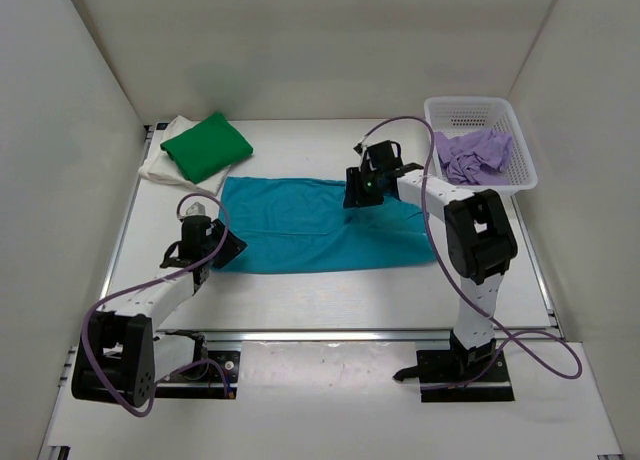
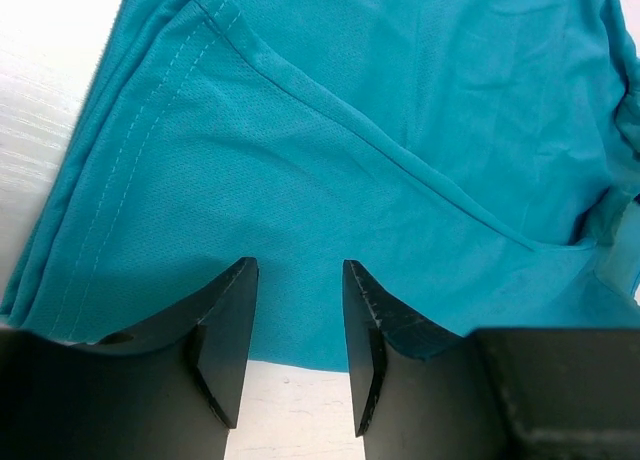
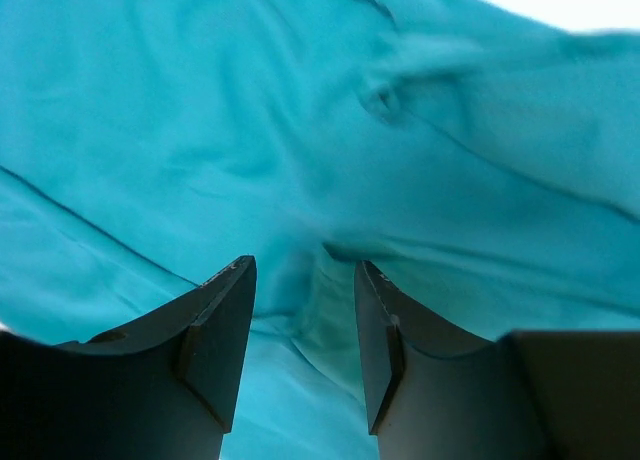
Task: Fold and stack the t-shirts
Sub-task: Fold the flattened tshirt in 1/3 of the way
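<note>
Low over the teal t-shirt (image 1: 300,238): left end effector (image 2: 297,280) near corner, right end effector (image 3: 305,280) middle, jaws apart.

Spread shirt (image 1: 300,230) ctr of table (image 1: 330,290); folded shirts (image 1: 205,148) stacked behind-left; basket (image 1: 470,115) w/ crumpled shirt (image 1: 475,155) behind-right.

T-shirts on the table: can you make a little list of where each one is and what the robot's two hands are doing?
teal t-shirt: spread flat, middle of table
green t-shirt: folded, on top of the cream-white t-shirt, far left
lilac t-shirt: crumpled in the white basket, far right
left gripper: open, over the teal t-shirt's near left edge
right gripper: open, over its middle
</note>
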